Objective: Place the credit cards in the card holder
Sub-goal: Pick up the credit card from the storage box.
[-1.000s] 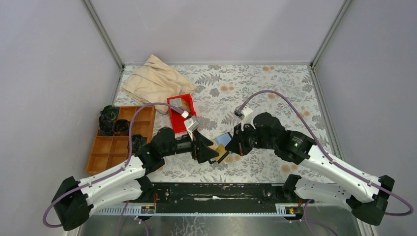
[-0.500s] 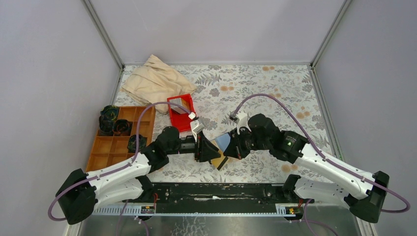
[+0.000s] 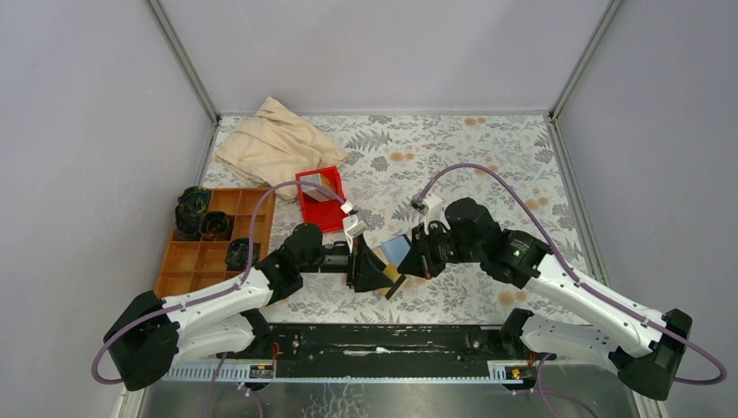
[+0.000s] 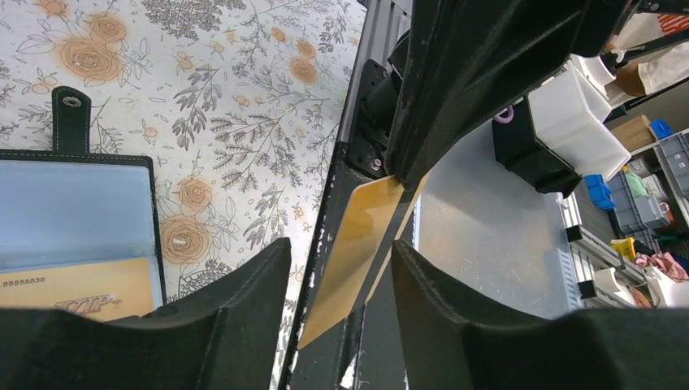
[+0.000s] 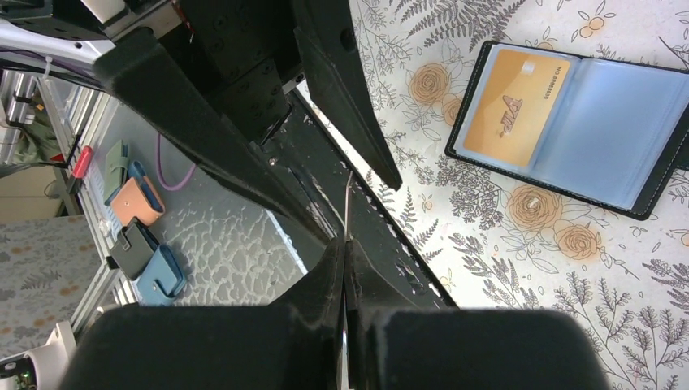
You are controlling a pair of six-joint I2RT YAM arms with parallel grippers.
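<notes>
The card holder (image 3: pixel 397 250) lies open on the floral table, a black bifold with clear sleeves. It also shows in the left wrist view (image 4: pixel 77 203) and the right wrist view (image 5: pixel 601 122). A tan card (image 5: pixel 512 101) sits in one sleeve. My right gripper (image 3: pixel 411 266) is shut on another tan card (image 4: pixel 357 244), seen edge-on in its own view (image 5: pixel 347 203). My left gripper (image 3: pixel 376 272) faces it with its jaws open. The held card hangs between the left fingers (image 4: pixel 244 317) with a gap on both sides, above the table's near edge.
A red bin (image 3: pixel 322 198) holding cards stands behind the left gripper. A brown compartment tray (image 3: pixel 213 248) with dark round items is at the left. A beige cloth (image 3: pixel 274 144) lies at the back left. The black base rail (image 3: pixel 383 340) runs along the near edge.
Both grippers have shifted slightly and stay facing each other. The tan card is still in the right gripper, now between the left fingers.
</notes>
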